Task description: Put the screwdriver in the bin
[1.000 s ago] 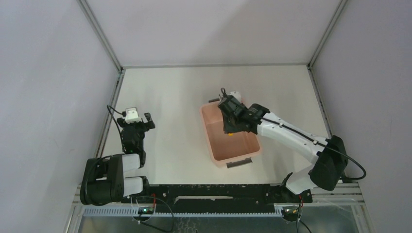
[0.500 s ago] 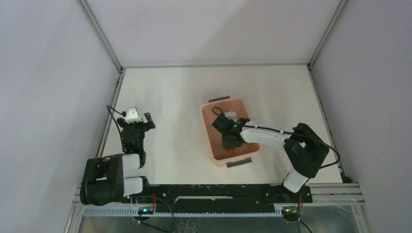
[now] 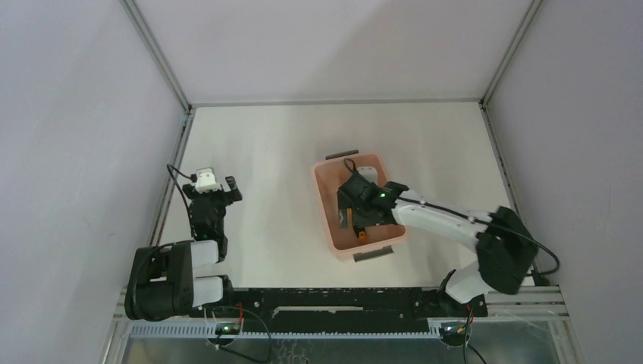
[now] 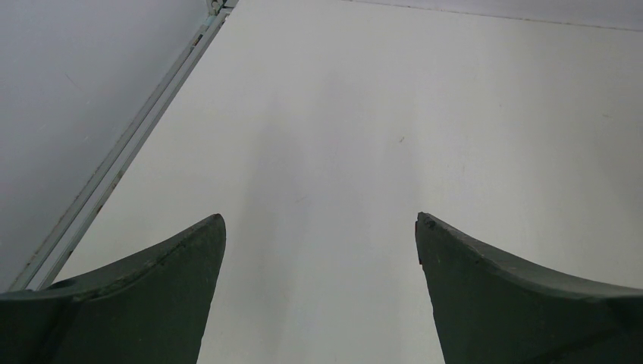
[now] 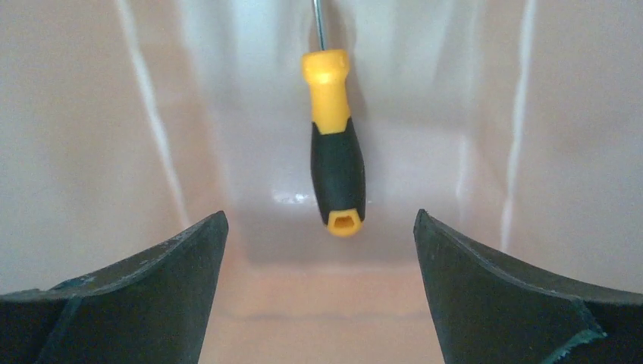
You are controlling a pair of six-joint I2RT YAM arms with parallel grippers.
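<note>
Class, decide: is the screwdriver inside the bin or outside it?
Inside. The right wrist view shows the screwdriver with the pink walls of the bin on both sides and beyond it.

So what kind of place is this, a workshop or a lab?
Probably a robotics lab test cell: a white tabletop walled by plain grey panels on aluminium framing, with a black-and-white left robot arm and right robot arm bolted along its near edge.

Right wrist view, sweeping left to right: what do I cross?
Dark green finger at lower left → small screwdriver with orange-yellow and black handle and thin metal shaft → dark green finger at lower right. The pale pink plastic bin surrounds them all, so it is left out.
</note>
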